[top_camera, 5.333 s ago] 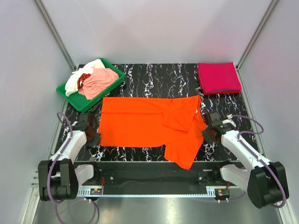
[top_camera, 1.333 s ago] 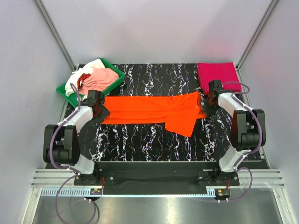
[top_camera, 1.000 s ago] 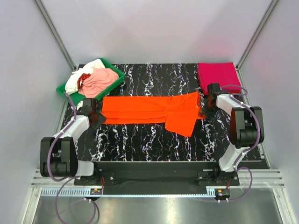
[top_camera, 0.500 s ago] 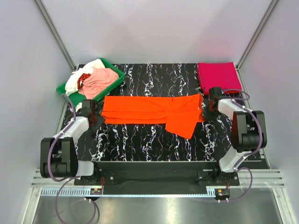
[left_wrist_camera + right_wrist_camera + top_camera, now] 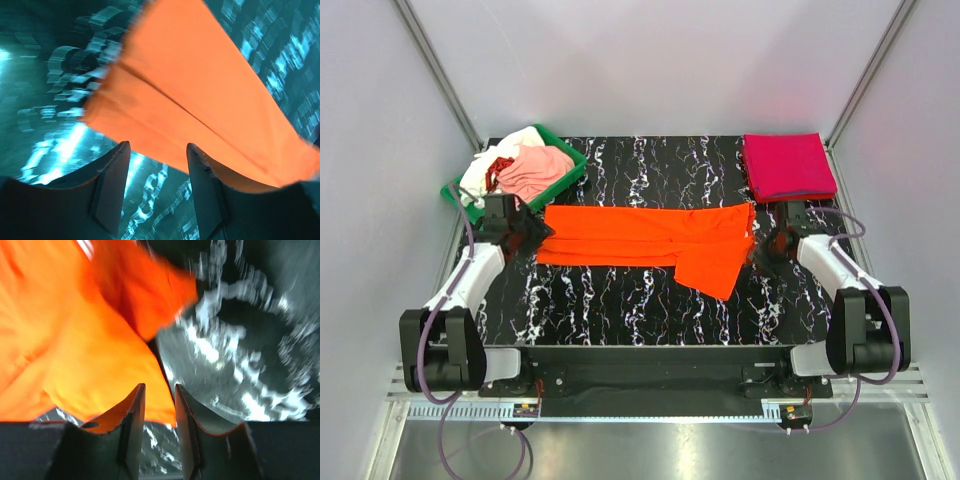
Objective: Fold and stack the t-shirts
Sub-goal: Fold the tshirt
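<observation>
- Lying across the middle of the table [image 5: 640, 310]: orange t-shirt [image 5: 640, 237], folded lengthwise into a long flat band running L to R, w/ one flap sticking out toward the near edge, right of centre.
- Left hand [image 5: 527, 232] sits at the band's L end, raised over the table, just beside the cloth edge. Wrist cam: jaws moderately wide, bare table btwn them, orange edge w/ a fold crease just past the tips; nothing pinched.
- Right hand [image 5: 767, 247] is at the band's R end, near the corner by the flap. Wrist cam: jaws narrow but parted, a slit of table showing btwn them; orange cloth lies under and past the tips, not clamped. That view is blurred, so whether the tips touch the cloth, can't tell.
- Magenta t-shirt [image 5: 788, 165]: folded square, flat at the far R corner of the table, apart from the orange one, just beyond the right hand.
- Green tray [image 5: 453, 193] is at the far L corner, set at an angle. It holds a loose heap: pale pink t-shirt [image 5: 532, 170] on the R side, white t-shirt [image 5: 478, 175] spilling over the L rim, a bit of red t-shirt [image 5: 502, 166] btwn them.
- Tray's near corner is close to the left hand and the band's L end; touching or not, can't tell.
- Both arms reach fwd from the near edge, one down each side of the table.
</observation>
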